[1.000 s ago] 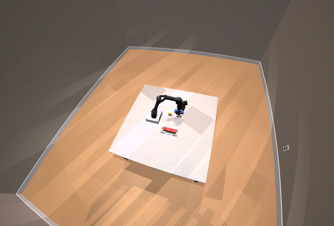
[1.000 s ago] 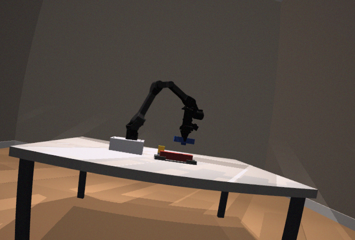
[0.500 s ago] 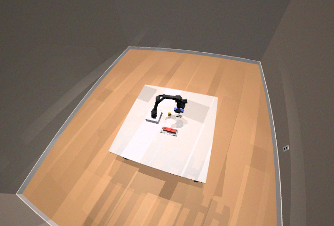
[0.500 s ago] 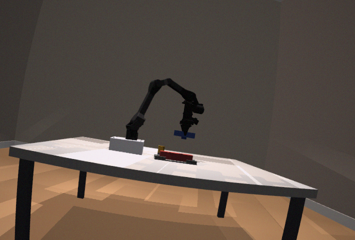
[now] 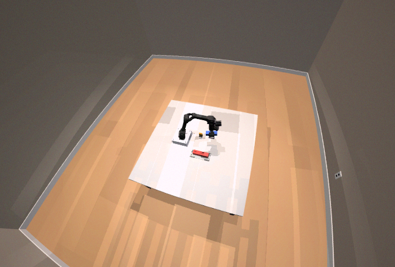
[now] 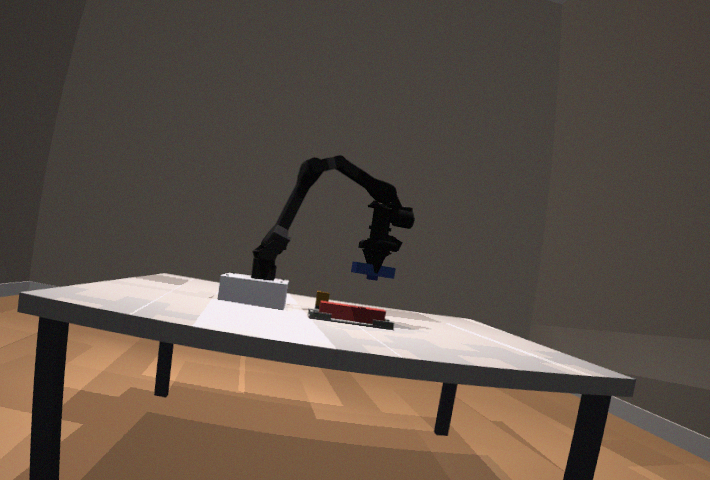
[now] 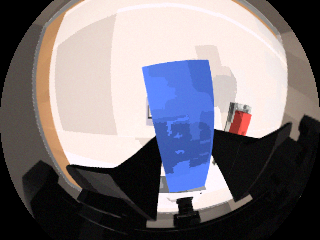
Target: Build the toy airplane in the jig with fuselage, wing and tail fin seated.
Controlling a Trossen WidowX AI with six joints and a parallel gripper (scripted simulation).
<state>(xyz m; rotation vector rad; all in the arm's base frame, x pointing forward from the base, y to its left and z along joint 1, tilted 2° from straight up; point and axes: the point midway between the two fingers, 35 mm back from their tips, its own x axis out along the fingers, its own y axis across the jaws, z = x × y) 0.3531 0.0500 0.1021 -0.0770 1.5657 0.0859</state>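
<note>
Your exterior view is the one that gives height: the tool (image 6: 374,264) hangs well above the counter (image 6: 254,331) with the blue wing (image 6: 373,271) pinched at its tips, roughly level and clear of everything below. You can also see the red fuselage (image 6: 351,310) lying flat in the dark cradle (image 6: 350,321) there, and the small yellow tail fin (image 6: 322,298) standing just behind the cradle's left end, near the white base block (image 6: 252,290) the arm is mounted on.

The top view loses all that height but gives you the layout. The wing (image 5: 211,133) sits under the wrist toward the far side of the counter (image 5: 185,176), the tail fin (image 5: 201,134) is between it and the base block (image 5: 182,141), and the fuselage (image 5: 200,153) in its cradle (image 5: 201,156) is nearer the camera, well apart from the wing as seen from above.

The wrist view is where you get the grip itself. The wing (image 7: 182,134) runs as a long blue slab away from the camera, with the dark fingers pressing its two long edges near the close end. So the tool is about half closed and clamped on the wing. A bit of the red fuselage (image 7: 240,120) peeks out to the right. You can see the wing's tab from the exterior view.
</note>
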